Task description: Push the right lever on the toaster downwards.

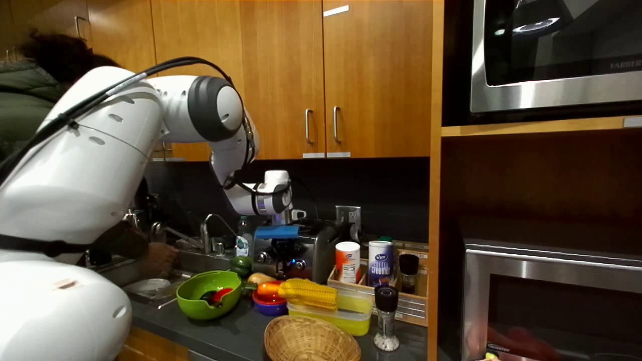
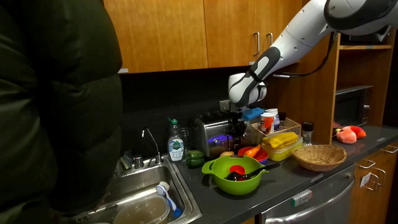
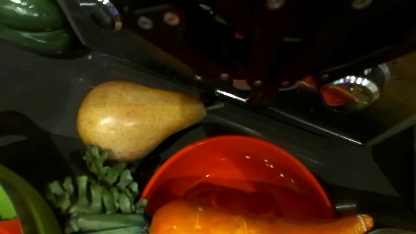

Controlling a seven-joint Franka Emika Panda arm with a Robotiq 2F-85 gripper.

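The toaster (image 1: 321, 250) is a dark grey, shiny metal box standing against the back wall, seen in both exterior views (image 2: 205, 129). My gripper (image 2: 238, 143) points down directly at its front face, between the left dial (image 2: 216, 142) and the right dial (image 1: 301, 264). From above, the wrist view shows the dark gripper (image 3: 260, 97) reaching in from the top, close to the toaster's lower front. The fingers look dark and close together, with nothing visible held. The right lever is hidden behind the gripper; whether it is touched cannot be told.
Below the gripper lie a red bowl (image 3: 234, 149) with an orange vegetable (image 3: 260, 217) and a pear (image 3: 139, 117). A green bowl (image 2: 239, 183), yellow corn (image 1: 308, 293), a wicker basket (image 1: 311, 336) and a wooden box (image 2: 289, 124) crowd the counter. A person (image 2: 62, 93) stands at the sink.
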